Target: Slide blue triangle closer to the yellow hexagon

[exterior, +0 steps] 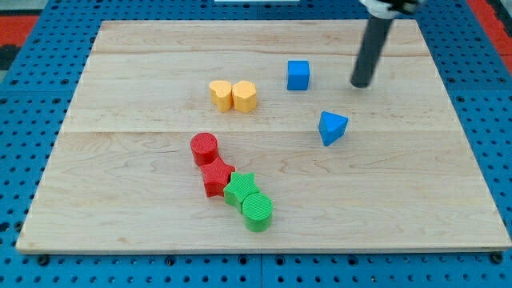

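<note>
The blue triangle (332, 127) lies right of the board's middle. The yellow hexagon (245, 96) sits to its upper left, touching a yellow heart-shaped block (220, 94) on its left side. My tip (361, 84) is above and a little right of the blue triangle, apart from it, and to the right of a blue cube (298, 75).
A red cylinder (205, 148), a red star (217, 176), a green star (240, 190) and a green cylinder (258, 212) form a touching chain at lower middle. The wooden board (120, 200) lies on a blue pegboard.
</note>
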Controlling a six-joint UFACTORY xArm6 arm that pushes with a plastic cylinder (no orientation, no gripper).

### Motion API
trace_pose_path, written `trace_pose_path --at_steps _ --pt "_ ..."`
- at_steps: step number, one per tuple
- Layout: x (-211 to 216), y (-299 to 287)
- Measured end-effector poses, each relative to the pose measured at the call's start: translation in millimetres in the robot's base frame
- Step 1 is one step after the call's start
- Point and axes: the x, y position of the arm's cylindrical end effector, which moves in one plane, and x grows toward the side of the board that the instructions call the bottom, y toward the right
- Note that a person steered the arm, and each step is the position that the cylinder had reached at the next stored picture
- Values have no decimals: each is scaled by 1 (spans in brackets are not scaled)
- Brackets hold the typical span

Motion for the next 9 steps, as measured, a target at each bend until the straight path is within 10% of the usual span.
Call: trace_pose_path --at_steps 2,6,8,9 --pt "16 -136" --pt "172 60" --pt "189 -76" --pt "182 -39"
